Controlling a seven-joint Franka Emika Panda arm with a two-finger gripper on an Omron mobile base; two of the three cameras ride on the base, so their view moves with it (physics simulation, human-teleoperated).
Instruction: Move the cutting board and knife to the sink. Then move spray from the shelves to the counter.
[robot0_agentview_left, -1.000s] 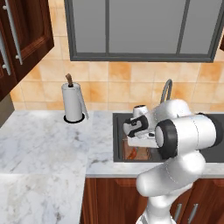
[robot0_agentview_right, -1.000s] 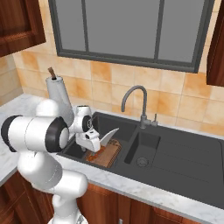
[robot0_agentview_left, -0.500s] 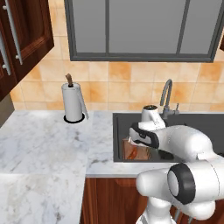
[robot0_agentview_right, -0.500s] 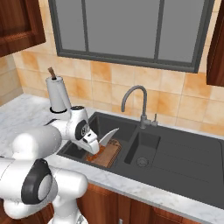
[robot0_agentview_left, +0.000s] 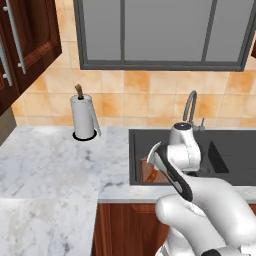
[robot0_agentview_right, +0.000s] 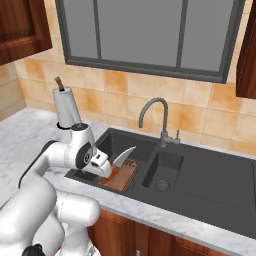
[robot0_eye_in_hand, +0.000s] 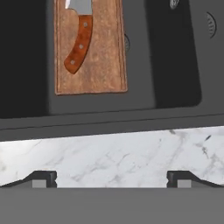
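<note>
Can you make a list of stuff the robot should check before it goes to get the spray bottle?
1. Brown wooden cutting board lies in the dark grey sink: ok.
2. Small knife with reddish-brown handle rests on the board: ok.
3. Gripper is open and holds nothing: ok.
4. Gripper is out of the basin, over the white marble counter edge: ok.
5. Where the spray bottle stands: cannot tell.

You have open counter (robot0_agentview_left: 55, 165) stretching left of the sink (robot0_agentview_right: 200, 172), with the paper towel roll (robot0_agentview_left: 83, 116) standing at its far edge by the wall. Inside the left basin, the cutting board (robot0_eye_in_hand: 89, 48) and knife (robot0_eye_in_hand: 78, 41) cover the floor; the faucet (robot0_agentview_right: 152, 117) rises behind the basins.
</note>
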